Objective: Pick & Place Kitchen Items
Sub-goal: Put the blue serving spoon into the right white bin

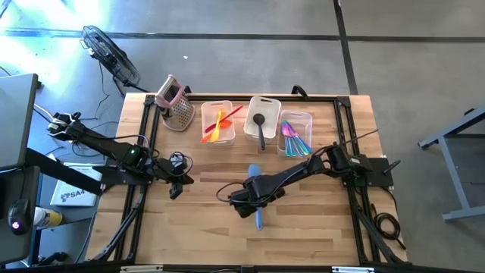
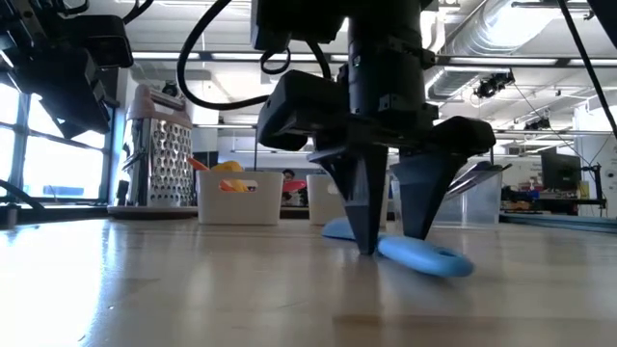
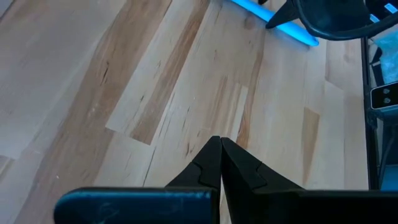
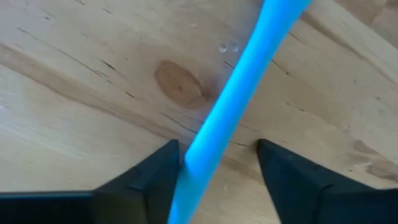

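Note:
A blue utensil (image 1: 255,173) lies flat on the wooden table near its middle, its handle (image 4: 230,106) running toward the near edge. My right gripper (image 4: 216,146) points down over it, open, with one finger on each side of the handle; its fingertips are at table level in the low view (image 2: 392,241). My left gripper (image 1: 176,191) hovers shut above bare wood at the table's left (image 3: 221,142), holding nothing. My right gripper straddles the blue utensil's handle from above, fingers across it. One finger (image 4: 158,168) stands right against the handle's side (image 4: 196,155); whether it touches I cannot tell. The other finger is apart from it. The utensil lies on the table.
Three clear bins stand in a row at the far side: one (image 1: 217,121) with orange, red and yellow utensils, one (image 1: 262,117) with a dark spoon, one (image 1: 295,135) with several coloured ones. A metal grater (image 1: 176,102) with a pink handle stands at the far left.

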